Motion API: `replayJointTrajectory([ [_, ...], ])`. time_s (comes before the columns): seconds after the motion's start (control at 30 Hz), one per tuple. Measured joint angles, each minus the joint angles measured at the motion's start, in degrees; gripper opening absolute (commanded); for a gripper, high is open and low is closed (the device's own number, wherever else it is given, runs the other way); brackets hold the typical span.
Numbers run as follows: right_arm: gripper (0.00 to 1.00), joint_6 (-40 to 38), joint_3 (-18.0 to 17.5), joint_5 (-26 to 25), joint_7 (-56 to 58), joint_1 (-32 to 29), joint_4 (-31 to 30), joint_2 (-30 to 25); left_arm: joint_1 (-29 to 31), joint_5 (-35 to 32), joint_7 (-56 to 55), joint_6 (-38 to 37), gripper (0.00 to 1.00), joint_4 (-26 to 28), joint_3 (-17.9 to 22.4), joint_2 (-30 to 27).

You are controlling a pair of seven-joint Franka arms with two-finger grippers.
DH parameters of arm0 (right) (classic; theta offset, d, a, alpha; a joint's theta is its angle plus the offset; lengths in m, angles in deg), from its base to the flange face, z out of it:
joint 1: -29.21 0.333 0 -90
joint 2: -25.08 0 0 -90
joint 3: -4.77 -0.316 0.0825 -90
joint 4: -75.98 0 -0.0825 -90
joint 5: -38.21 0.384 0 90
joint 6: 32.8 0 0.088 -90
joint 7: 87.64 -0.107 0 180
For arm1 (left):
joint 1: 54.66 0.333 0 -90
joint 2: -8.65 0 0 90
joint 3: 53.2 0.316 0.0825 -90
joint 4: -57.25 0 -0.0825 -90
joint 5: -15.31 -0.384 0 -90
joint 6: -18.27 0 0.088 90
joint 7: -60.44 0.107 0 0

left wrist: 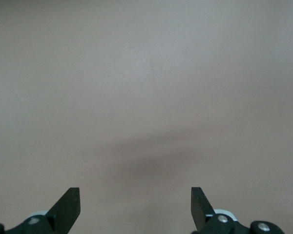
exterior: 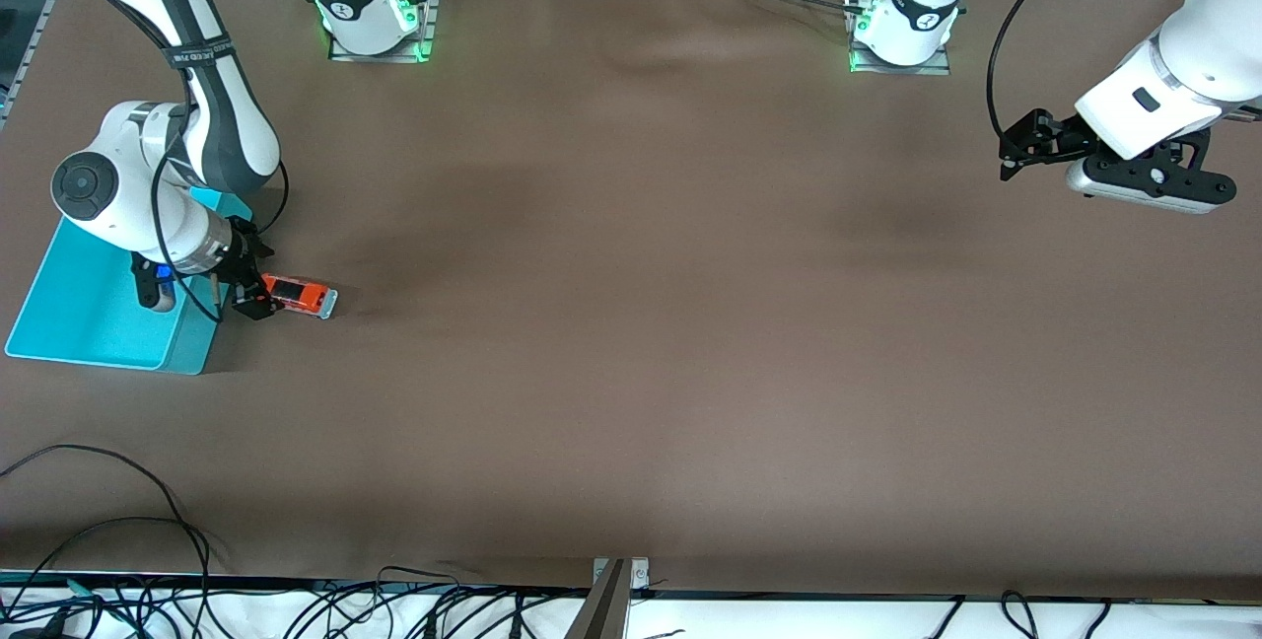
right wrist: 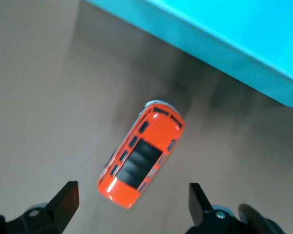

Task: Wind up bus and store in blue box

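We see the bus [exterior: 299,295] lying on the brown desk [exterior: 631,323], just beside the blue box [exterior: 94,309] at the right arm's end of the desk, outside the box wall. Its roof faces up: orange-red body, dark roof panel, pale end pointing away from the box. In the right wrist view the bus [right wrist: 141,160] lies slantwise on the cloth, with the turquoise wall of the box [right wrist: 224,53] close by, a strip of bare desk between them.

The right hand [exterior: 254,294] sits low at the box-side end of the bus. We see its fingers [right wrist: 64,204] spread wide, one to each side of the toy and apart from it; the hand is released and grasps nothing. Whether a fingertip touches the bus we cannot tell from the front view.

The box rests flat on the desk with low walls; the right arm's wrist hangs over its interior.

The left hand [exterior: 1025,148] waits in the air over bare desk at the left arm's end, well apart from the bus. Its fingers [left wrist: 68,207] are likewise spread, released, with only brown cloth beneath them.
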Motion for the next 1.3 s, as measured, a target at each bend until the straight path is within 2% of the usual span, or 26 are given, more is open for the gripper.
replayJointTrajectory([
  [0.4, 1.00, 5.0, 0.4, 0.0, -6.7, -0.7, -2.7, 2.0, 0.0, 0.0, 0.0, -5.1, 1.00, -1.7, 0.0, 0.1],
  [0.77, 1.00, 11.7, 0.4, 0.0, -7.8, -0.7, -3.1, 7.6, 0.0, 0.0, 0.0, -5.3, 1.00, -2.2, 0.0, 0.1],
  [0.8, 0.98, 12.2, 0.4, 0.0, -7.8, -0.7, -3.1, 8.0, 0.0, 0.0, 0.0, -5.3, 1.00, -2.2, -0.1, 0.1],
  [0.83, 0.85, 12.6, 0.4, 0.0, -7.8, -0.7, -3.1, 8.5, 0.0, 0.0, 0.0, -5.3, 1.00, -2.2, -0.1, 0.1],
  [0.93, 0.22, 13.2, 0.4, 0.0, -7.8, -0.7, -3.1, 9.2, -0.1, 0.0, -0.1, -5.3, 1.00, -2.2, -0.2, 0.1],
  [0.97, 0.05, 13.4, 0.4, 0.0, -7.8, -0.7, -3.1, 9.4, -0.1, 0.0, -0.1, -5.3, 1.00, -2.2, -0.2, 0.1],
  [1.0, 0.00, 13.5, 0.4, 0.0, -7.8, -0.7, -3.0, 9.4, -0.1, 0.0, -0.1, -5.3, 1.00, -2.2, -0.2, 0.1],
  [1.3, 0.00, 13.7, 0.3, 0.0, -7.8, -0.7, -1.8, 8.1, 0.0, 0.0, -0.1, -5.3, 1.00, -2.3, -0.1, 0.1],
])
